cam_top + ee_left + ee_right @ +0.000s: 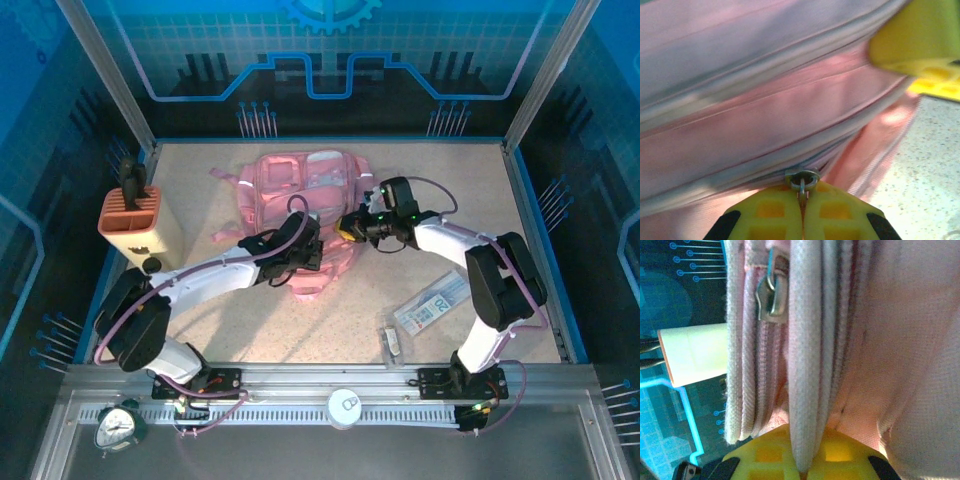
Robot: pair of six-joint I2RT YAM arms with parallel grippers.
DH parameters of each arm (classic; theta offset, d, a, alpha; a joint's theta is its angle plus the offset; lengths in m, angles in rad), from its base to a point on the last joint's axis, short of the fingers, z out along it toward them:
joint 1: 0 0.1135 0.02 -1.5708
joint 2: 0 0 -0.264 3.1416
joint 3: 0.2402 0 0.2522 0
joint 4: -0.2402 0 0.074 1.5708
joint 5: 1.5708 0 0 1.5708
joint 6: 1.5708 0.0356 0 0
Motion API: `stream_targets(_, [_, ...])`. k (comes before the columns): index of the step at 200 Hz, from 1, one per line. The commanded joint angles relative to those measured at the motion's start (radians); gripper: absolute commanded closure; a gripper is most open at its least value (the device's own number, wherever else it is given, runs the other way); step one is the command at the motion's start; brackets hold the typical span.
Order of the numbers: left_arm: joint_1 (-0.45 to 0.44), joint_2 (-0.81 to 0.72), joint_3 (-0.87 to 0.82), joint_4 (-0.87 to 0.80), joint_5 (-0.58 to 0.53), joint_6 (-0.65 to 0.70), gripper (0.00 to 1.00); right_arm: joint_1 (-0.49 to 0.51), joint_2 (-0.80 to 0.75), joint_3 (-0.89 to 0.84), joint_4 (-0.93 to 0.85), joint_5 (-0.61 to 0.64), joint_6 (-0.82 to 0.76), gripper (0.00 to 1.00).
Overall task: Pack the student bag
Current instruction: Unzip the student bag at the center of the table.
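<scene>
The student bag (300, 185) is lying toward twelve o'clock on the desk (230, 330). The left claw (802, 195) is pinching its zipper pull (802, 181); the right claw (802, 462) is clamping a fabric seam (802, 365). Any tug off the zip's line is probably risking the small pull slipping free.

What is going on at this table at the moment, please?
Both arms are working on the pink student bag, which lies mid-table. The jaws of the left arm are shut on a metal zipper pull; the jaws of the right arm pinch a fold of the bag's fabric. A pen holder and a flat packet sit outside the bag.
</scene>
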Motion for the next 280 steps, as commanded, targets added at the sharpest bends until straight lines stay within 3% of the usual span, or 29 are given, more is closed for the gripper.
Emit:
stream_targets(1, [0.091,-0.111,-0.080,-0.154,-0.109,0.045,1.00,-0.119,-0.031,0.054,-0.066,0.032,-0.104,1.00])
stream_targets(21, [0.153,-0.180,-0.147,-0.108,-0.018,0.045,1.00,-0.176,-0.022,0.088,-0.090,0.012,-0.116,1.00])
stream_targets(61, [0.130,-0.146,-0.112,-0.041,0.101,0.026,1.00,-0.213,0.041,0.205,-0.157,-0.042,-0.149,1.00])
stream_targets(82, [0.057,-0.090,-0.065,-0.009,0.070,-0.003,1.00,-0.188,0.008,0.184,-0.179,-0.055,-0.159,0.64])
stream_targets(107, [-0.015,-0.028,-0.012,0.036,0.062,-0.050,1.00,-0.156,-0.091,0.086,-0.201,-0.064,-0.152,0.44])
stream_targets(142, [-0.086,0.026,0.064,0.041,0.046,-0.048,1.00,-0.169,-0.253,-0.106,-0.187,-0.076,-0.088,0.34])
stream_targets(175, [-0.117,0.061,0.103,0.067,0.048,-0.058,1.00,-0.086,-0.294,-0.171,-0.092,-0.066,0.047,0.27])
stream_targets(206, [-0.141,0.077,0.133,0.051,0.033,-0.053,1.00,-0.019,-0.215,-0.196,0.069,-0.041,0.179,0.33])
stream_targets(233, [-0.145,0.068,0.122,0.048,0.028,-0.049,1.00,-0.001,-0.146,-0.181,0.115,-0.002,0.203,0.46])
stream_targets(280, [-0.142,0.039,0.096,-0.031,-0.058,0.010,1.00,-0.022,-0.119,-0.171,0.081,0.020,0.123,0.94])
